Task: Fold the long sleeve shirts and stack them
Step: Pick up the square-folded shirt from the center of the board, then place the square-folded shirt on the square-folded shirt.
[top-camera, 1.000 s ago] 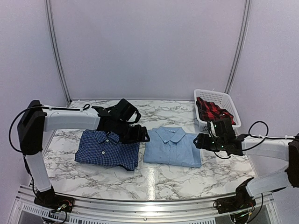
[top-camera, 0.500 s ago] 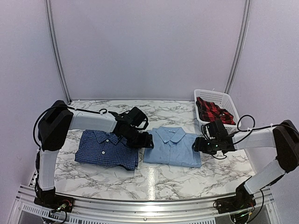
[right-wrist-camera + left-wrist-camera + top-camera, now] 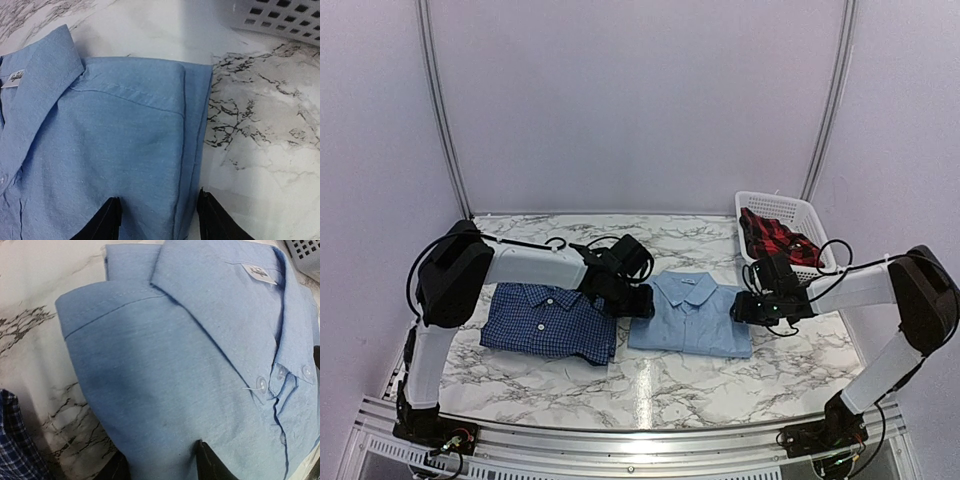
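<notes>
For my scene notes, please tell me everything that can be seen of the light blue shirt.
The light blue shirt is plain woven cloth, buttoned and folded into a rectangle, lying flat on the marble table, collar toward the far side. A white label shows inside the collar; small clear buttons at its tips. Bare marble separates it from the checked shirt and the basket. The left gripper is at its left edge, the right gripper at its right edge, both with jaws apart over the cloth.

Garments, basket and hands were counted on the one tabletop [image 3: 650, 385].
Two folded shirts were counted: one light blue shirt [image 3: 688, 315] and one dark blue checked shirt [image 3: 548, 322]. One white basket [image 3: 790, 207], one red plaid garment [image 3: 775, 238], one left hand [image 3: 638, 300] and one right hand [image 3: 740, 305] were tallied.
</notes>
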Action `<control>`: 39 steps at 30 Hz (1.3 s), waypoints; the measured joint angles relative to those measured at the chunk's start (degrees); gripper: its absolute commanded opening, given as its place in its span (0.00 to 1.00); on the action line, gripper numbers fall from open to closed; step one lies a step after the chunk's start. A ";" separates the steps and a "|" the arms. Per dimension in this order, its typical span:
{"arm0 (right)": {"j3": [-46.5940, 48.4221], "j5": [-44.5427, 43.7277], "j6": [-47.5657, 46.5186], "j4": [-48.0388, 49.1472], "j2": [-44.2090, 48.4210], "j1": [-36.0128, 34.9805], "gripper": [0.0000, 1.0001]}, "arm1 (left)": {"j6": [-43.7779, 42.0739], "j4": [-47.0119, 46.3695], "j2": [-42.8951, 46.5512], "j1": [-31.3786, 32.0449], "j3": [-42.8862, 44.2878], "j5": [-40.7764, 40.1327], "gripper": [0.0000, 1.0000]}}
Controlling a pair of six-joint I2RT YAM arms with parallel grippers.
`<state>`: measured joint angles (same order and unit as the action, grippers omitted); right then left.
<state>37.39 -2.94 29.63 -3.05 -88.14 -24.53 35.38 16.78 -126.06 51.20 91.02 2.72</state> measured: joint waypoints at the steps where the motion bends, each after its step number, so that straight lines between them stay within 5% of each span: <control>1: 0.11 -0.17 -0.07 0.02 -0.17 -0.26 0.45 | 0.17 -0.07 -0.31 0.28 0.26 -0.33 0.37; 4: 0.39 -0.83 0.07 0.09 -0.74 -1.05 0.35 | 0.68 0.00 -1.18 0.96 1.42 -0.85 0.27; 10: 1.14 -1.49 0.37 -0.35 -1.31 -2.16 0.00 | 2.67 -0.02 -2.38 1.64 2.82 -1.44 0.00; 21: 5.66 -2.71 0.35 -6.58 1.25 -4.94 0.00 | 2.71 0.35 -0.39 1.79 3.10 -1.81 0.00; 39: 17.75 -1.60 2.43 -12.11 9.09 -13.33 0.00 | 0.55 1.55 23.71 0.13 -6.71 -3.89 0.00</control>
<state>55.13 -4.54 32.05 -15.16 -79.05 -37.87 35.92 18.33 -102.35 51.33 84.31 -1.17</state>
